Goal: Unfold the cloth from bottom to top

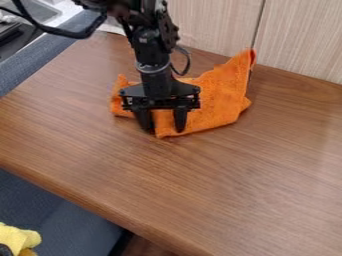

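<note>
Brown wood-grain tabletop point(220, 185) running right up to a pale, streaky panelled wall point(214, 25), a dark seam point(258, 25) cutting down between two panels, and there against that backdrop sits the orange cloth point(217, 95)! It's bunched and folded near the wall side of the table, one corner standing up in a peak at the right, a smaller crumpled bit poking out at the left, and a low point of fabric lying toward the near edge.

Right over it hangs the black robot arm point(152, 55), in from the top, dark cables looping beside it. And the gripper point(163, 129), folks, is pointing straight down with its two fingers point(180, 120) set wide apart, orange fabric showing in the gap between them! Whether the tips touch the cloth, I can't tell from here.

Over at the upper left, a metal basin point(30, 11) beyond the table, and a blue-grey surface point(40, 57) along the table's side. Down in the lower left corner, something yellow point(17, 237), soft-looking, with a dark patch on it.
</note>
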Controlling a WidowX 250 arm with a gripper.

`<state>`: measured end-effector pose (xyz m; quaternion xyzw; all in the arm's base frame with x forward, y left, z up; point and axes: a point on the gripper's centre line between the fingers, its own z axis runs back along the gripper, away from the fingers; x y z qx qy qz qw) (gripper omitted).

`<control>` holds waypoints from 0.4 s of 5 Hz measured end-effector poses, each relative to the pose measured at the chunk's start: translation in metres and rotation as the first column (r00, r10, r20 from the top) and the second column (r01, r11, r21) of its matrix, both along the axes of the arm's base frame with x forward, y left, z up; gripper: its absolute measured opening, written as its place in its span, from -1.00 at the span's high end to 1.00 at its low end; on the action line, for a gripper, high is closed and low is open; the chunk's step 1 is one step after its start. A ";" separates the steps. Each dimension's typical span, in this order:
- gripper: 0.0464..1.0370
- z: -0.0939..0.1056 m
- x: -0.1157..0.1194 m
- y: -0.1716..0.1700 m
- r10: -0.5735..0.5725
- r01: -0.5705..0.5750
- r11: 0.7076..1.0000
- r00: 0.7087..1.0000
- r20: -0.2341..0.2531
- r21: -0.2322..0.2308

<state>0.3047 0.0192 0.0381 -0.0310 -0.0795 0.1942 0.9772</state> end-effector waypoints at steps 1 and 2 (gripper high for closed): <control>0.30 0.000 0.002 -0.003 -0.002 0.002 1.000 1.000 0.008 0.003; 0.70 0.001 0.002 -0.004 -0.001 0.001 1.000 1.000 0.009 0.006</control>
